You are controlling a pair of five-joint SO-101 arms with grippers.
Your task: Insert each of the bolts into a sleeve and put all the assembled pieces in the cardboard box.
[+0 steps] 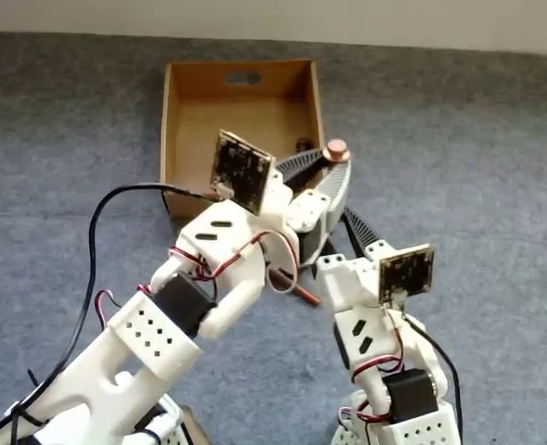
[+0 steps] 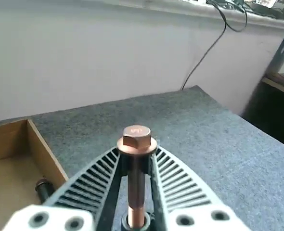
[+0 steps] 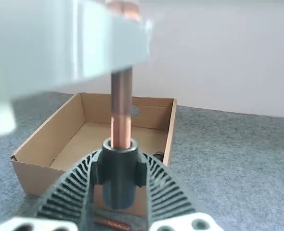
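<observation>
My left gripper [image 2: 136, 155] is shut on a copper bolt [image 2: 136, 137] just below its hexagonal head, holding it upright. In the high view that bolt's head [image 1: 337, 150] sits just right of the cardboard box [image 1: 167, 130]. My right gripper [image 3: 119, 163] is shut on a black sleeve [image 3: 118, 178], held upright directly under the bolt. The bolt's shank [image 3: 121, 108] enters the sleeve's open top. The box [image 3: 36, 175] stands behind the two grippers.
A dark piece [image 2: 43, 187] lies inside the box against its right wall [image 2: 41, 144]. Another copper bolt [image 1: 301, 292] lies on the grey carpet between the two arms, also seen below the sleeve [image 3: 112, 224]. Open carpet stretches to the right.
</observation>
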